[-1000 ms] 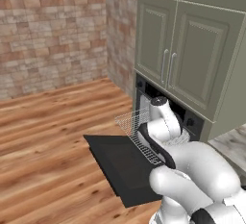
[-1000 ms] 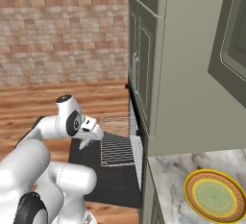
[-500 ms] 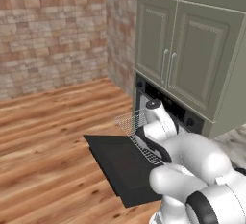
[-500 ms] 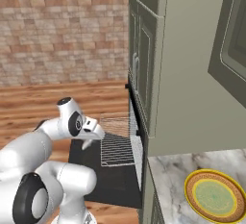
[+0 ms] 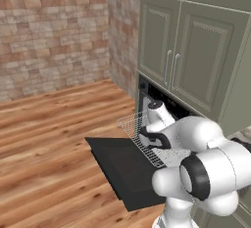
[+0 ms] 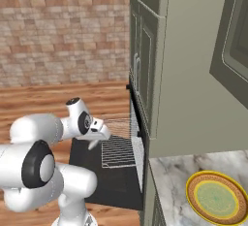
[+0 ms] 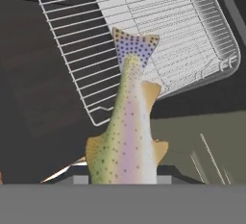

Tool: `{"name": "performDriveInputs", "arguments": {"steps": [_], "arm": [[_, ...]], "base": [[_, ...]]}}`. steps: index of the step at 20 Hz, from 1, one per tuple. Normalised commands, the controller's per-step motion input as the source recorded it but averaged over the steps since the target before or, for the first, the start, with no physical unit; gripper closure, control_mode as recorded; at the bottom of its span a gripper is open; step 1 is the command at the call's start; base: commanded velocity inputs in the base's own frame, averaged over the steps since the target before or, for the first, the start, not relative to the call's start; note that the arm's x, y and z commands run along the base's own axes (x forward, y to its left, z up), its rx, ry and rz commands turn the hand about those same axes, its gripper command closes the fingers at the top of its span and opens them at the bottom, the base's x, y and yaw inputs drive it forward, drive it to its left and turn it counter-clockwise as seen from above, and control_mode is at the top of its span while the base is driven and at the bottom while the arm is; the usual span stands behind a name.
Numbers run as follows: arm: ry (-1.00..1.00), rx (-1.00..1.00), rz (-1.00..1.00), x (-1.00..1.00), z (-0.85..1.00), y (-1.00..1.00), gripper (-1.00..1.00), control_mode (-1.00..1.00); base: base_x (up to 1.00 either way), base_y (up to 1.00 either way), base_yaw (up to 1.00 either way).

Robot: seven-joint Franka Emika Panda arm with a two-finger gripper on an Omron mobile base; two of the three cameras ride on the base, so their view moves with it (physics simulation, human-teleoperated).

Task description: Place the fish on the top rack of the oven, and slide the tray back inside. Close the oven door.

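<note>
The oven door (image 5: 125,171) lies fully open and flat in front of the oven (image 5: 162,100), and the top rack (image 7: 158,35) is pulled out over it. The white arm bends low, its hand above the rack's near edge. The gripper (image 6: 94,140) is clamped on the fish (image 7: 127,131), whose spotted tail hangs over the rack's bars.

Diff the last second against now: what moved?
The arm's elbow swung forward and up, filling more of the left base view, while the hand crept a little further over the pulled-out rack. The fish is held above the rack. Nothing was released. Rack, open oven door, plate and cabinets stayed put.
</note>
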Motion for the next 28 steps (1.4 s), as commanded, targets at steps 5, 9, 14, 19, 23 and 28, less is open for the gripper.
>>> {"name": "performDriveInputs", "arguments": {"steps": [5,9,14,19,23,28], "arm": [[0.03,0.00,0.00,0.35,-0.17,0.00,1.00,-1.00],[0.01,0.00,0.00,0.32,-0.18,0.00,1.00,-1.00],[0.00,0.00,0.00,0.29,-0.15,0.00,1.00,-1.00],[0.00,0.00,0.00,0.29,-0.18,0.00,1.00,-1.00],[0.00,0.00,0.00,0.27,-0.23,0.00,1.00,-1.00],[0.00,-0.02,0.00,0.25,-0.27,0.00,1.00,-1.00]], "base": [[0.00,0.00,0.00],[0.00,0.00,0.00],[0.00,0.00,0.00],[0.00,0.00,0.00],[0.00,0.00,0.00],[0.00,0.00,0.00]]}}
